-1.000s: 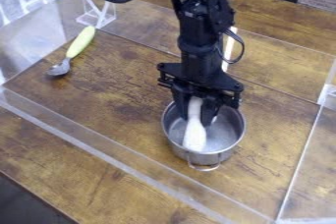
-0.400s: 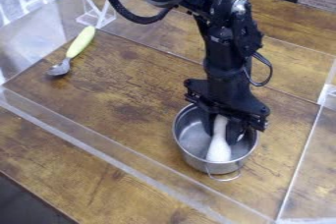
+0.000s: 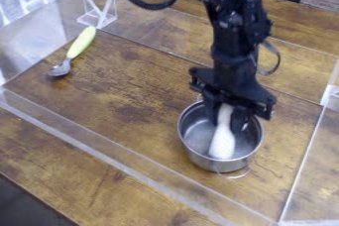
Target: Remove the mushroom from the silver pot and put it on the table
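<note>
The silver pot (image 3: 199, 143) stands on the dark wood table (image 3: 119, 96), right of centre. My gripper (image 3: 232, 111) points straight down over the pot's far rim. It is shut on the mushroom (image 3: 224, 139), whose white stem hangs from between the fingers down into the pot. The mushroom's cap is hidden by the fingers. The stem's lower end lies against the pot's inside near the bottom.
A grey metal spoon (image 3: 59, 68) with a yellow-green handle lies at the left. A white wire rack (image 3: 95, 12) stands at the back left. Clear acrylic walls (image 3: 93, 129) edge the table at the front and right.
The arm has shifted to the right and slightly toward the camera with the mushroom in its grip. The pot has slid a little the same way.
</note>
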